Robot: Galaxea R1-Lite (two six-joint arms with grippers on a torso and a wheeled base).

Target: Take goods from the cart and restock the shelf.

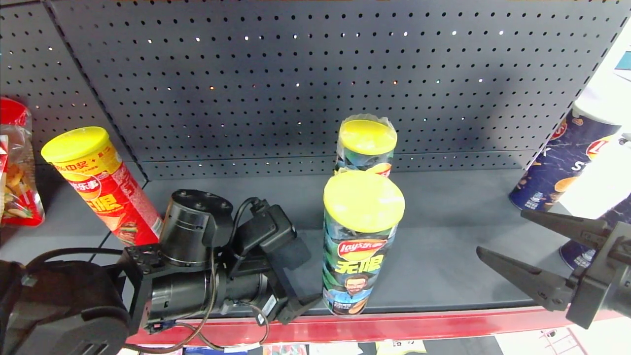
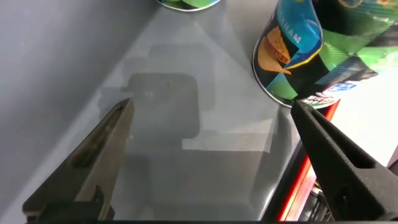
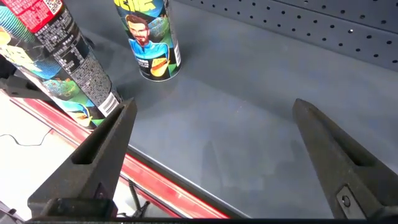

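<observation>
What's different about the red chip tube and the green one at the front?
The red cardboard chip tube wears a red and yellow wrapper; the green and blue chip tube wears a green, blue and black one. The red tube stands far to the left, its foot hidden behind the left arm; the green tube stands in the middle, by the shelf's red front edge, in full sight. Both are tall round tubes with yellow lids.

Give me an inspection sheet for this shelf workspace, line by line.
Surface: grey shelf, red front edge.
Job's things: front green can upright near the edge; rear green can behind it.
Clutter: red can, blue cans, snack bag at the sides.
Grippers: left gripper open beside the front can; right gripper open, empty.
Cables: black cables loop off the left arm.
Surroundings: pegboard back panel.
</observation>
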